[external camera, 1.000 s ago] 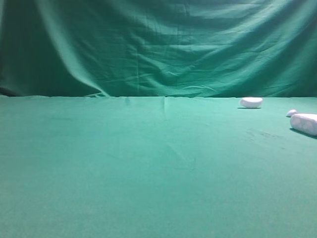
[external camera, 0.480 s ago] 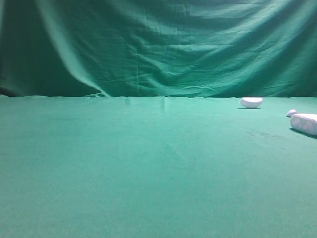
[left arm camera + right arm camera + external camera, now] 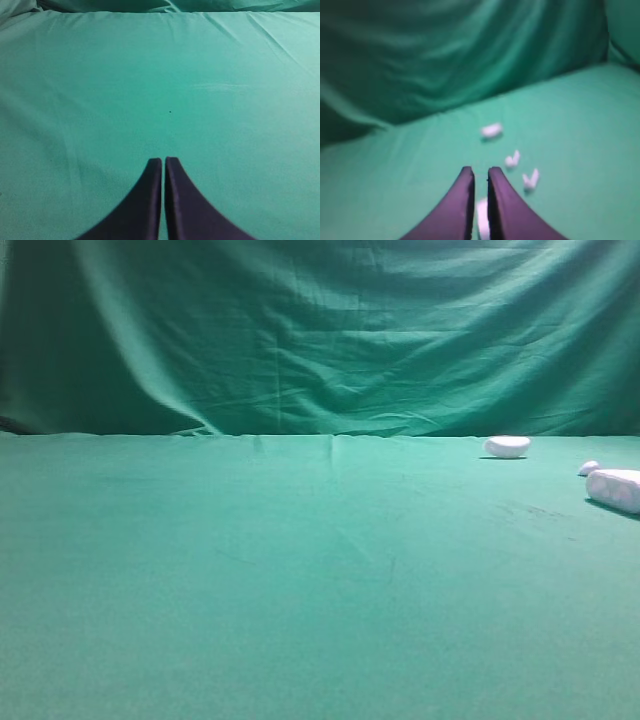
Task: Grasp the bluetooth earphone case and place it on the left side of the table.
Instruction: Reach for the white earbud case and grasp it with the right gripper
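Nothing is changing in the high view across the last second: the bluetooth earphone case (image 3: 614, 489) is lying where it lay, at the far right edge of the table (image 3: 300, 580), partly cut off by the frame, with the tiny white piece (image 3: 589, 468) just beside it on its far left and the white oval pebble (image 3: 507, 446) sitting well apart, farther back near the backdrop curtain (image 3: 320, 330). Neither arm is showing in that view. You are holding the left gripper (image 3: 163, 161) over bare cloth with its jaws pressed together and nothing between them. The right gripper (image 3: 480, 172) is pointing toward the white objects, its jaws nearly together with only a narrow slit; a white blur (image 3: 482, 217) is showing through the slit low down, but the view is too soft to tell what it is. Judgement: the grasp is not yet starting, the case is sitting untouched on the wrong side, and you are still needing to spread the right jaws before closing in on it.
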Controlling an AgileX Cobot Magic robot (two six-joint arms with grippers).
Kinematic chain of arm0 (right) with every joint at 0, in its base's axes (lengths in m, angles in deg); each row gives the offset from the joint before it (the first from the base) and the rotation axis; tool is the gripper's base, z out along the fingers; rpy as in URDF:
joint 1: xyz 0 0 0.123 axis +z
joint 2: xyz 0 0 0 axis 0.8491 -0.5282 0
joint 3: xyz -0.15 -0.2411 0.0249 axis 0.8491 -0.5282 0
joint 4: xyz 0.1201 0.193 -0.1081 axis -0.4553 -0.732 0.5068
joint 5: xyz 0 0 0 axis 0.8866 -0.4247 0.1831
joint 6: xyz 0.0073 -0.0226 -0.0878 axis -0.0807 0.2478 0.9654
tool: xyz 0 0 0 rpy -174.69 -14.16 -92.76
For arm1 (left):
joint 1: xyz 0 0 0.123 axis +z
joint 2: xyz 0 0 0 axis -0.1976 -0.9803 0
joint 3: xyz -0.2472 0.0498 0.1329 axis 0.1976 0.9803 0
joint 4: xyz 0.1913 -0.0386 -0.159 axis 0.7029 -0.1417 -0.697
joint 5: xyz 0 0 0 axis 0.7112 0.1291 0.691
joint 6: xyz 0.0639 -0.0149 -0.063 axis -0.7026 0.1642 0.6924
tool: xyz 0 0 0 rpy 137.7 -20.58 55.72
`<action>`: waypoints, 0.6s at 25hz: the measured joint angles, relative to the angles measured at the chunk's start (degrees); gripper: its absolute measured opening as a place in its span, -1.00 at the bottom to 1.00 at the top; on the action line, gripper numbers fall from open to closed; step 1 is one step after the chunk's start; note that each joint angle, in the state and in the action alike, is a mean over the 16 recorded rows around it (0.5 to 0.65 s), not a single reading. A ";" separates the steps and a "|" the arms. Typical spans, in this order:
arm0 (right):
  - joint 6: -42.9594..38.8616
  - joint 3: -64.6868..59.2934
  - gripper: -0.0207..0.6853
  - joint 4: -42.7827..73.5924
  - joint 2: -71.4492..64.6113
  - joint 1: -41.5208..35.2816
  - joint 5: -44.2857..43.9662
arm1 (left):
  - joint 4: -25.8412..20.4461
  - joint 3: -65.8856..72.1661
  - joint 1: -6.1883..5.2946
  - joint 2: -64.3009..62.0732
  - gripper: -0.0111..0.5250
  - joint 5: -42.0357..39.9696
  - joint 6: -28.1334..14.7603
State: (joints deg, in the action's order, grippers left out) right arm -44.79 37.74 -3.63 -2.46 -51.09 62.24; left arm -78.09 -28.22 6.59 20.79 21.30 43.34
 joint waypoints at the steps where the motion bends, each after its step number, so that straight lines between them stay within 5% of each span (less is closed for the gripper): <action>1: 0.00 0.61 -0.77 0.12 -0.37 0.00 0.92 | 0.00 0.00 0.00 0.00 -0.96 0.00 0.00; 8: 0.14 8.05 -0.77 1.31 -9.33 0.00 0.54 | 0.00 0.00 0.00 0.00 -0.96 0.00 0.00; 15: 1.81 19.87 -0.77 2.14 -28.52 0.00 -16.35 | 0.00 0.00 0.00 0.00 -0.96 0.00 0.00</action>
State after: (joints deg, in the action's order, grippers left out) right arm -42.98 57.61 -1.50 -30.98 -51.09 45.88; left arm -78.09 -28.22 6.59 20.79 21.30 43.34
